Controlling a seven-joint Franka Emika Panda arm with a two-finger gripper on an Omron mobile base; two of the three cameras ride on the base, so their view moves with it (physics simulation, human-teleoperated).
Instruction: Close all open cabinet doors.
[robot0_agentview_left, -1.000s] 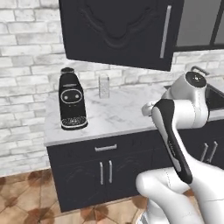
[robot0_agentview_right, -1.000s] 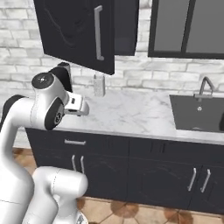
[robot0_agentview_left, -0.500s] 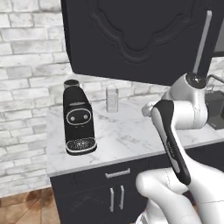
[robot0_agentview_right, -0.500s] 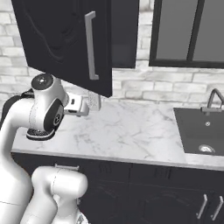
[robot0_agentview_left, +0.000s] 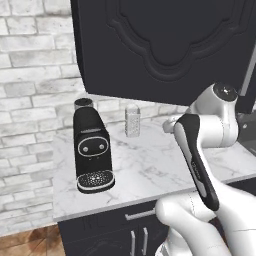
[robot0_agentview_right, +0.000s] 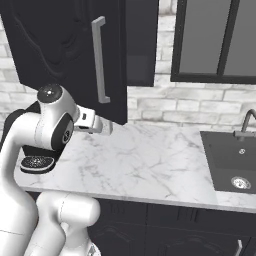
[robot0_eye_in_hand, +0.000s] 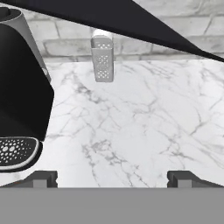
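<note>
The black cabinet door (robot0_agentview_left: 165, 50) hangs open, high over the marble counter (robot0_agentview_left: 150, 165). The fingers (robot0_eye_in_hand: 112, 178) are spread wide with nothing between them, low down under the door's bottom edge. A coffee machine (robot0_agentview_left: 91, 150) and a grater (robot0_eye_in_hand: 103, 59) stand on the counter.

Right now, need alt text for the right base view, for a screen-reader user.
An open black cabinet door with a vertical silver handle hangs over a marble counter. The white robot arm is folded below it at left; a dark sink and window are at right.
</note>
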